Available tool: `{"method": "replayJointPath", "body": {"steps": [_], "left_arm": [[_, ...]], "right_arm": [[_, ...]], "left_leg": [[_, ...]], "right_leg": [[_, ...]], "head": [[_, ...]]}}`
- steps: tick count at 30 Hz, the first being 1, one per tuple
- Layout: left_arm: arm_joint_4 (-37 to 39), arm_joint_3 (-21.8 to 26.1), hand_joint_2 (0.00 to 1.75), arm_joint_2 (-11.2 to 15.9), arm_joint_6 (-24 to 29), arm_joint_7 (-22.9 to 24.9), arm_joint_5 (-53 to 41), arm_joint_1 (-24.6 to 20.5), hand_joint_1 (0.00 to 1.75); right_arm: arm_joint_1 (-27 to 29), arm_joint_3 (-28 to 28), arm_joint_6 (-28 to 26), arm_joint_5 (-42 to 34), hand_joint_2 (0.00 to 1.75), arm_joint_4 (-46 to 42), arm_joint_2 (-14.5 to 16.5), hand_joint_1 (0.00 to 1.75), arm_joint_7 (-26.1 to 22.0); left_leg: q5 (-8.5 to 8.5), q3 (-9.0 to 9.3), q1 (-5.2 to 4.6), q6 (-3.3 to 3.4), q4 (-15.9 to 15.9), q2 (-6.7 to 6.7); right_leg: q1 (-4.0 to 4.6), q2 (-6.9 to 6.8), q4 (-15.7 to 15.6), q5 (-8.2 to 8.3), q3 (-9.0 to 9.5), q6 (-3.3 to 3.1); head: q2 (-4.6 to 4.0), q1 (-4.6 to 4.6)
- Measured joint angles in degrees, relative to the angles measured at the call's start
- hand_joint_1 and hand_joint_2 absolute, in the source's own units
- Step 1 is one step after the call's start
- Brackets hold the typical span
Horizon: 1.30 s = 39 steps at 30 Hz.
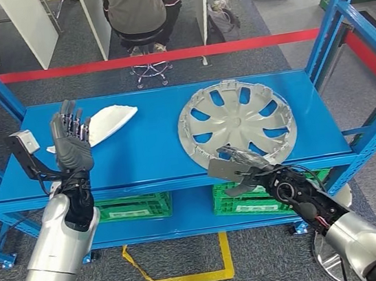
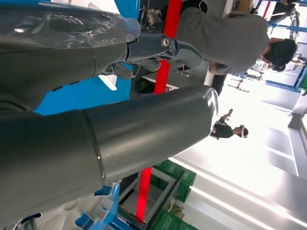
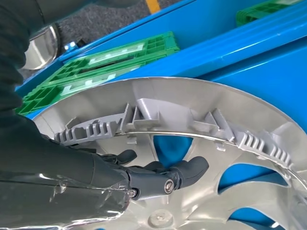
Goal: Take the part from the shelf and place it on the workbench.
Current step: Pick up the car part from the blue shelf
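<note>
Head view: a blue steel shelf [image 1: 151, 152] spans the frame. On its upper deck, right of centre, a silver wheel cover [image 1: 237, 121] lies flat with its ribbed inner face up. The right hand [image 1: 239, 168] reaches over the near rim of the wheel cover, fingers extended across the rim; whether it clamps the rim cannot be told here. On the left of the deck lies a white plastic part [image 1: 107, 121]. The left hand [image 1: 72, 143] is raised upright just near of that part, fingers apart, holding nothing. On the lower deck stand two green crates, a left crate [image 1: 132, 207] and a right crate [image 1: 241, 201]; their contents cannot be made out. Behind the shelf runs a red barrier strip [image 1: 164, 55], and beyond it a person [image 1: 139, 8] sits on a stool with their back turned. Yellow floor tape [image 1: 192, 268] marks the carpet near the robot.

Left wrist view: the left hand [image 2: 108, 120] is close to the lens, thumb and fingers apart with nothing between them. The seated person [image 2: 231, 38] is beyond.

Right wrist view: the right hand [image 3: 145, 177] lies on the inner face of the wheel cover [image 3: 217, 124], fingers stretched out flat beside a spoke opening, not curled round anything. A green crate [image 3: 108, 62] shows on the lower deck.
</note>
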Motion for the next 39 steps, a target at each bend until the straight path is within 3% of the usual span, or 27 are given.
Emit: {"method": "replayJointPath", "body": {"steps": [15, 22, 23, 26, 27, 39], "left_arm": [[0.00, 0.00, 0.00, 0.08, 0.89, 0.82, 0.29, 0.06, 0.00], [0.00, 0.00, 0.00, 0.08, 0.98, 0.74, 0.69, 0.06, 0.00], [0.00, 0.00, 0.00, 0.08, 0.94, 0.73, 0.74, 0.07, 0.00], [0.01, -0.01, 0.00, 0.08, 0.86, 0.67, 0.91, 0.14, 0.00], [0.02, -0.02, 0.00, 0.08, 0.85, 0.63, 0.96, 0.19, 0.00], [0.15, -0.02, 0.00, 0.16, 0.71, 0.33, 1.03, 0.63, 0.00]], "right_arm": [[-0.31, 8.77, -11.31, 20.07, 1.75, 3.41, -0.64, 0.00, 3.42], [-0.48, 12.01, -14.20, 26.21, 1.75, 4.54, -1.05, 0.01, 4.40], [-0.53, 12.31, -14.50, 26.87, 1.75, 4.68, -1.09, 0.18, 4.36], [-0.60, 12.93, -15.10, 27.98, 1.75, 4.91, -1.13, 1.48, 3.87], [-0.61, 13.04, -15.21, 28.15, 1.75, 4.91, -1.12, 1.75, 3.62], [-1.04, 13.09, -15.16, 28.97, 1.75, 4.74, -1.05, 1.75, 0.38]], "left_leg": [[0.02, -0.01, -0.02, 0.03, 0.00, -0.06], [-0.02, -0.02, -0.06, 0.07, 0.01, -0.09], [-0.03, -0.02, -0.07, 0.07, 0.01, -0.09], [-0.04, -0.03, -0.07, 0.05, 0.00, -0.09], [-0.05, -0.03, -0.07, 0.05, 0.00, -0.09], [-0.06, -0.02, -0.08, 0.03, 0.00, -0.12]], "right_leg": [[-0.08, -0.13, 0.00, -0.02, 0.03, -0.05], [-0.09, -0.14, 0.00, -0.04, 0.02, -0.05], [-0.09, -0.14, 0.00, -0.05, 0.02, -0.05], [-0.08, -0.14, 0.00, -0.06, 0.02, -0.05], [-0.08, -0.14, 0.00, -0.06, 0.02, -0.05], [-0.08, -0.17, 0.00, -0.09, 0.07, -0.02]], "head": [[0.00, 0.06], [-0.01, 0.02], [-0.01, 0.01], [0.00, 0.00], [0.00, -0.01], [0.00, 0.05]]}}
